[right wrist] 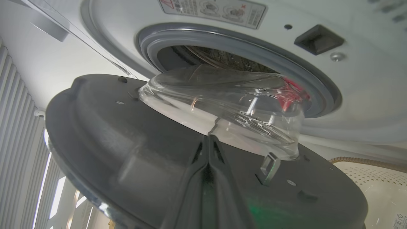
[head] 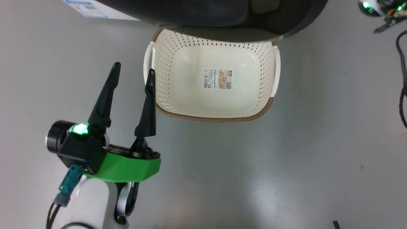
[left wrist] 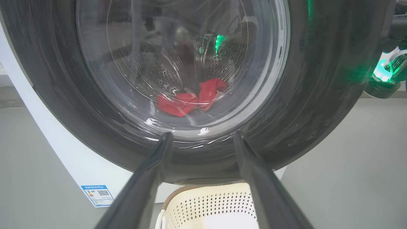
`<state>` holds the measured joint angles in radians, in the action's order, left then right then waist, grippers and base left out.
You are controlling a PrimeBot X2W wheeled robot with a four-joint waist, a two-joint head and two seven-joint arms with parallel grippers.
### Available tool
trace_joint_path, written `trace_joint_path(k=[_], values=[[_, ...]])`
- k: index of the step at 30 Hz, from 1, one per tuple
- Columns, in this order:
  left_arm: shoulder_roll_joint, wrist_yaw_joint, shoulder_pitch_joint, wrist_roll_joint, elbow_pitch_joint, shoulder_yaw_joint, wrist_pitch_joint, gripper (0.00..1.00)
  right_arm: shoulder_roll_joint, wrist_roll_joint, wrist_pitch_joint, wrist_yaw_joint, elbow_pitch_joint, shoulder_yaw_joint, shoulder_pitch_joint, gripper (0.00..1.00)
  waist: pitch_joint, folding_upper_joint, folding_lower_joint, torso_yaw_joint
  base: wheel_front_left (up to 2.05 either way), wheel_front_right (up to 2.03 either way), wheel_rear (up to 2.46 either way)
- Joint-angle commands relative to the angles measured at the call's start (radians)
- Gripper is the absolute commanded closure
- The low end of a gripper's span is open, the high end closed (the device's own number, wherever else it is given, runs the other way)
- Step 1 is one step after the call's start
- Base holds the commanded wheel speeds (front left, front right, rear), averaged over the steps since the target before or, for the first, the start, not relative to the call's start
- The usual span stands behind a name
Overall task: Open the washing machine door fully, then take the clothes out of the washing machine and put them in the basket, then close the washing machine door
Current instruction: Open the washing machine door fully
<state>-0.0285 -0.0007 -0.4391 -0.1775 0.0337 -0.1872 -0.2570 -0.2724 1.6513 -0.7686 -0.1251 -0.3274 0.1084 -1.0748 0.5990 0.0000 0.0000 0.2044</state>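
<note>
— The clothes point(left wrist: 190, 100)?
— In the washing machine point(left wrist: 63, 159), six o'clock in the drum point(left wrist: 159, 76), door point(right wrist: 127, 152) ajar; basket point(head: 216, 119) below.
— Hands?
— Left hand point(head: 134, 68) spread apart, empty; right hand point(right wrist: 208, 139) pressed together at the door.

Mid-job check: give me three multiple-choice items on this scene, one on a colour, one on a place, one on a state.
1. What colour is the basket rim trim? A) brown B) blue C) black
2. Where are the red clothes? A) in the basket B) in the drum C) on the floor
3. How is the left pincer? A) open, empty B) shut on clothes C) shut on the basket
Answers: 1 A, a brown band edges the rim; 2 B, red fabric shows through the door glass; 3 A, its jaws stand apart with nothing between.
</note>
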Motion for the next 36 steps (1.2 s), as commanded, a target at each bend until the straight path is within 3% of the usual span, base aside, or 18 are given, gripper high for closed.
trace_joint_path(k=[1,9,15,16,19,20,21,23,28,36], values=[[-0.022,-0.004,0.013,0.005,-0.024,0.037,-0.005,0.00,0.030,-0.017,-0.010,-0.006,0.034,0.012,0.030,1.00,-0.016,0.0000,0.0000,-0.002,0.00,0.00,0.00],[-0.022,-0.010,0.028,0.010,-0.017,0.049,-0.005,0.00,0.049,-0.027,-0.003,-0.006,0.021,-0.001,0.070,1.00,-0.053,0.0000,0.0000,-0.007,0.00,0.00,0.00],[-0.022,-0.011,0.037,0.009,-0.017,0.059,-0.005,0.00,0.056,-0.097,0.091,-0.006,0.022,-0.015,0.093,1.00,-0.059,0.0000,0.0000,-0.019,0.00,0.00,0.00],[-0.022,-0.010,0.038,0.009,-0.016,0.061,-0.005,0.00,0.058,-0.107,0.111,-0.006,0.026,-0.017,0.099,0.78,-0.060,0.0000,0.0000,-0.023,0.00,0.00,0.00],[-0.022,-0.011,0.042,0.010,-0.012,0.070,-0.005,0.00,0.061,-0.140,0.177,-0.006,0.050,-0.018,0.132,0.51,-0.068,0.0000,0.0000,-0.035,0.00,0.00,0.00],[-0.022,-0.012,0.043,0.008,-0.010,0.072,-0.005,0.00,0.062,-0.144,0.198,-0.006,0.056,-0.023,0.144,0.21,-0.071,0.0000,0.0000,-0.040,0.00,0.00,0.00],[-0.022,-0.012,0.044,0.007,-0.008,0.075,-0.005,0.00,0.060,-0.151,0.220,-0.006,0.062,-0.026,0.156,0.05,-0.075,0.0000,0.0000,-0.044,0.00,0.00,0.00],[-0.022,-0.013,0.044,0.006,-0.004,0.079,-0.005,0.00,0.055,-0.165,0.268,-0.006,0.074,-0.032,0.180,0.00,-0.081,0.0000,0.0000,-0.052,0.00,0.00,0.00],[-0.022,-0.017,0.045,0.008,0.003,0.089,-0.005,0.00,0.016,-0.259,0.419,-0.006,0.129,0.003,0.242,0.00,-0.090,0.0000,0.0000,-0.075,0.00,0.00,0.00],[-0.022,-0.025,0.050,0.017,0.016,0.110,-0.005,0.00,-0.106,-0.536,0.808,-0.006,0.108,0.218,0.335,0.00,-0.113,0.0000,0.0000,-0.115,0.00,0.00,0.00]])
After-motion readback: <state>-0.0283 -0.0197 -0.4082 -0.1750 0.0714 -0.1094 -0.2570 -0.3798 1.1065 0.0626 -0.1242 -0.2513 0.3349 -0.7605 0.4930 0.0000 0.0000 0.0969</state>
